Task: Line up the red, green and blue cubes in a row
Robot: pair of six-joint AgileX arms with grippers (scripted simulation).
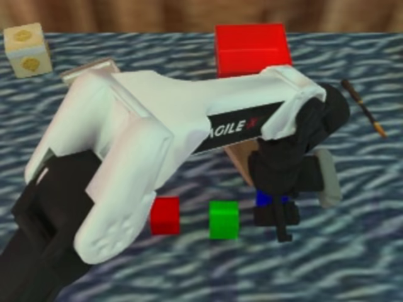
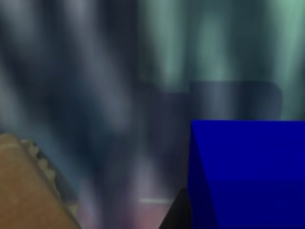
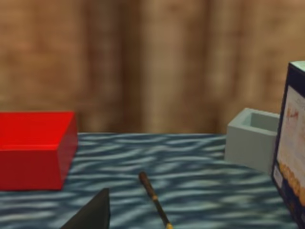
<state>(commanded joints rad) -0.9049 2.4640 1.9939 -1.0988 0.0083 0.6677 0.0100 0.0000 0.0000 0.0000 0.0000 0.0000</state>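
Three small, smooth, solid-coloured cubes lie in one row on my rippled blue table (image 1: 352, 251): one red cube (image 1: 165, 215), one green cube (image 1: 224, 219) just right of it, one blue cube (image 1: 271, 199) right of the green. My left gripper (image 1: 277, 217) sits over the blue cube; I cannot tell whether it pinches it. One large glossy red box (image 1: 252, 49) stands behind the green cube before a brown wall. My right arm is out of the top view.
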